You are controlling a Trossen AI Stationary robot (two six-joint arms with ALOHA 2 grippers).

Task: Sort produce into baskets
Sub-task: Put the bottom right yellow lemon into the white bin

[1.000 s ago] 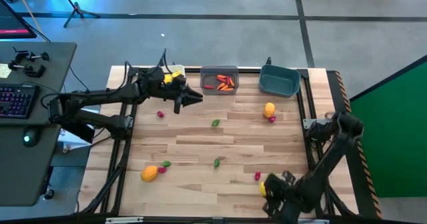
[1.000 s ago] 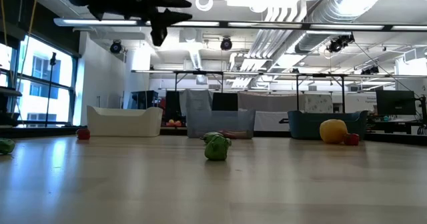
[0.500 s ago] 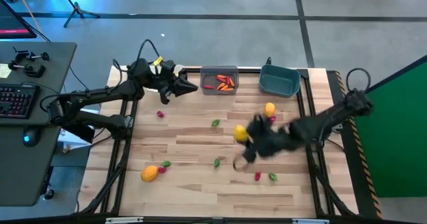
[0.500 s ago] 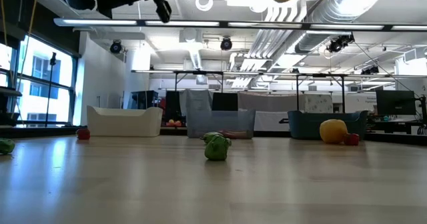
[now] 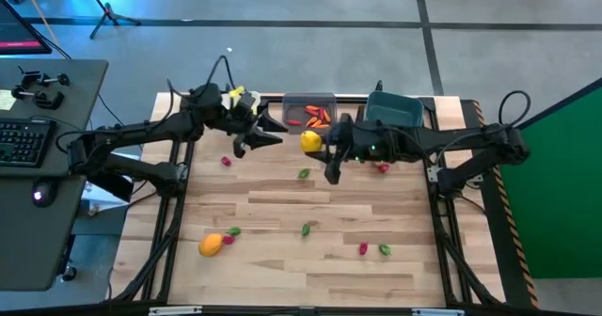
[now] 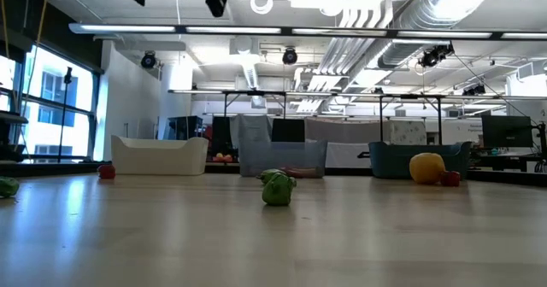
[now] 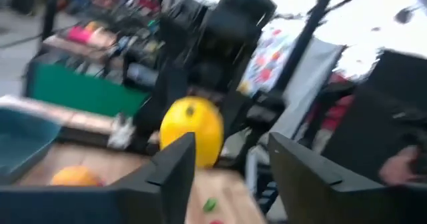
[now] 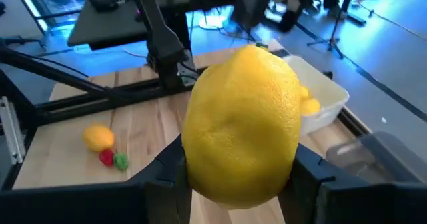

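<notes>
My right gripper (image 5: pixel 318 143) reaches in from the table's right and is shut on a yellow lemon (image 5: pixel 310 140), high above the table, just in front of the translucent grey bin (image 5: pixel 308 101) that holds orange-red carrot shapes. My left gripper (image 5: pixel 266 133) is open and empty beside the white bin (image 5: pixel 246 98), which the arm mostly hides. In the left wrist view (image 7: pixel 230 164) it faces the lemon (image 7: pixel 192 129). The teal bin (image 5: pixel 393 112) stands at the far right. Small produce lies on the table: an orange fruit (image 5: pixel 212 244) and green bits (image 5: pixel 304 173). My right gripper pinches the lemon between its two fingers, one on each of its opposite sides (image 8: pixel 195 151). The fingers come about level from the table's right. The lemon is lifted clear of the table, and its end sticks out past the fingertips.
Red and green bits lie scattered: red (image 5: pixel 226 162), red (image 5: pixel 383 166), green (image 5: pixel 306 229), red (image 5: pixel 363 248), green (image 5: pixel 384 249). In the low view a green piece (image 6: pixel 278 187) and an orange fruit (image 6: pixel 426 167) sit on the table in front of the bins.
My right gripper has carried the lemon from the table's near right corner up and across toward the far edge and left, ending in front of the grey bin. My left gripper has stayed by the white bin, shifting only a little.
</notes>
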